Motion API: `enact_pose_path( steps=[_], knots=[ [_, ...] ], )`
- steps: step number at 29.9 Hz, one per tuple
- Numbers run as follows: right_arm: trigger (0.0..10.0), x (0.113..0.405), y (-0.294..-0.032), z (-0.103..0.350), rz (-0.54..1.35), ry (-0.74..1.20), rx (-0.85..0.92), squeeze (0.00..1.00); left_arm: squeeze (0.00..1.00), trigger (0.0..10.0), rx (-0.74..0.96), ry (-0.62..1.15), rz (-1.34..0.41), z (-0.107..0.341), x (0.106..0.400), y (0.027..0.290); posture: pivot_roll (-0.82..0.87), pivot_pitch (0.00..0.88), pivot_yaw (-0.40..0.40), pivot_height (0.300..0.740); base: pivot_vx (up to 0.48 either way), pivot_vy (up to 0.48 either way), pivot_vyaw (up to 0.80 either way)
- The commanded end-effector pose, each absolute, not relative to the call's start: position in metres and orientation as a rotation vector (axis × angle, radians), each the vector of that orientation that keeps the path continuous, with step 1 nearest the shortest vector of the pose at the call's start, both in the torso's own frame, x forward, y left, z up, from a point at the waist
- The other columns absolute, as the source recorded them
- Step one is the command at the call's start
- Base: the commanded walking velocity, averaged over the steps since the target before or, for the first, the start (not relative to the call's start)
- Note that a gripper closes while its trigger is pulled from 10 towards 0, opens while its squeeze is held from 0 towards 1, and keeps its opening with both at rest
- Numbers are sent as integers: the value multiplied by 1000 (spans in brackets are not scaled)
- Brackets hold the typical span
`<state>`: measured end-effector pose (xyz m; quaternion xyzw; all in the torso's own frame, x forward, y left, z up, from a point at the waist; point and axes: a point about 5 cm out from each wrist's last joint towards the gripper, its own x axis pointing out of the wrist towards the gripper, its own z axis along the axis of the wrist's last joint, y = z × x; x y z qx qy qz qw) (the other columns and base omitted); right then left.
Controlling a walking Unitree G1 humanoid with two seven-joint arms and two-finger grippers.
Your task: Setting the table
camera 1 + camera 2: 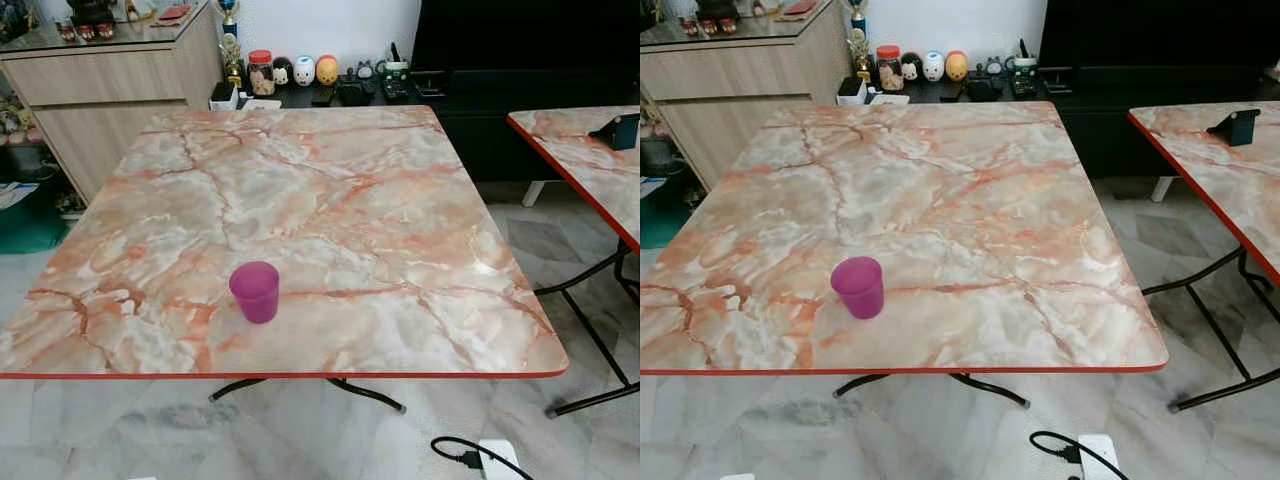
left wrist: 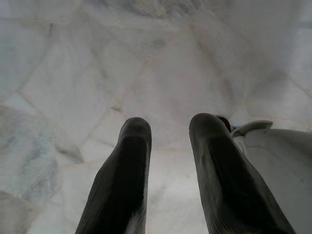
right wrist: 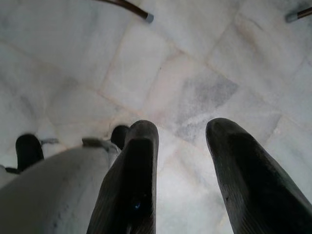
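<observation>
A purple plastic cup [image 1: 255, 291] stands upright on the marble-patterned table [image 1: 330, 200], near its front edge and left of the middle. Both arms hang down beside the robot's body. My left gripper [image 2: 168, 129] is open over the pale tiled floor, nothing between its fingers. My right gripper [image 3: 181, 132] is also open above the floor and holds nothing.
A second marble table [image 1: 590, 165] stands to the right with a dark object [image 1: 620, 130] on it. Behind are a wooden cabinet [image 1: 100, 90] and a low black shelf with jars and figurines [image 1: 300, 72]. A black cable and white piece are part of my right arm.
</observation>
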<state>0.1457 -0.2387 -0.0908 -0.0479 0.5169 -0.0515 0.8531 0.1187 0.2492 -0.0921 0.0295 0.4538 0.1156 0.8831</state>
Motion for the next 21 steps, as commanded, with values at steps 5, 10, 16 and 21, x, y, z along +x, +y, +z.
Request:
enact_pose_path(
  steps=[5, 10, 16, 21],
  knots=[
    [10000, 143, -240, -92, -94, 1104, -124, 0, 0, 10000, 100, 909, 294, -90, 116, 253, 10, 0, 19, 732, 0, 0, 0],
    [10000, 141, -239, -93, -88, 1110, -131, 0, 0, 10000, 395, 190, 215, -21, 133, 263, 34, 0, 14, 732, 0, 0, 0],
    [10000, 143, -238, -92, -82, 1111, -138, 0, 0, 10000, 308, 290, 243, -33, 112, 255, 41, 0, 11, 732, 0, 0, 0],
    [10000, 144, -237, -92, -80, 1111, -140, 0, 0, 10000, 554, 204, 214, -15, 125, 265, 35, 0, 14, 732, 0, 0, 0]
  ],
)
